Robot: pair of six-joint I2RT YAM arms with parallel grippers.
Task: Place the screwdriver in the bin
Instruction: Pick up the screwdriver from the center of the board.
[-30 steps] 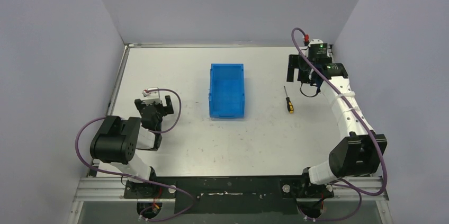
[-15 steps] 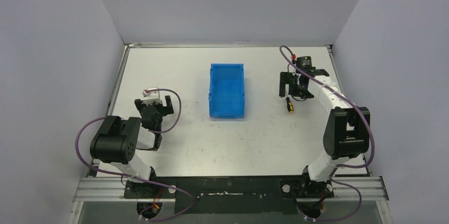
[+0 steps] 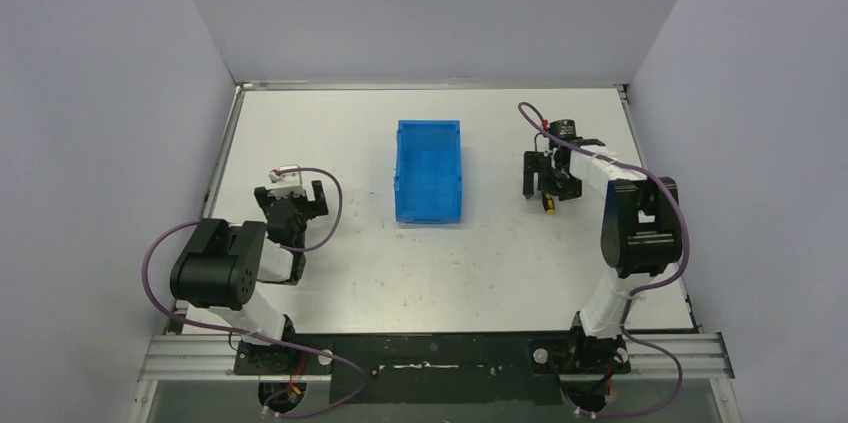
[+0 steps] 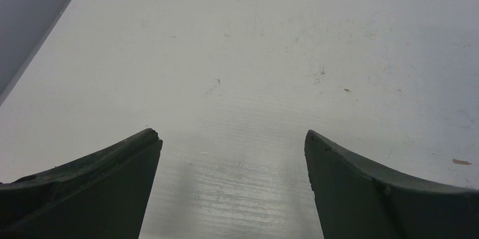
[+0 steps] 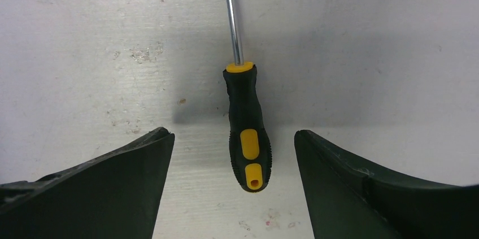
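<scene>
The screwdriver [image 5: 247,137] lies flat on the white table, black and yellow handle toward the wrist camera, thin metal shaft pointing away. In the top view only its handle end [image 3: 548,205] shows under my right gripper [image 3: 548,186]. The right gripper [image 5: 233,143] is open, low over the table, with one finger on each side of the handle, not touching it. The blue bin [image 3: 429,170] stands empty at the table's middle, left of the screwdriver. My left gripper [image 3: 292,201] is open and empty over bare table at the left, as the left wrist view [image 4: 231,143] shows.
Grey walls close in the table on the left, back and right. The table's metal rim [image 3: 225,158] runs along the left side. The right arm's purple cable [image 3: 535,123] loops above the gripper.
My right arm has swung left and toward the near edge and come down over the screwdriver, now straddling its handle. The left arm, the bin and the screwdriver have not moved.
</scene>
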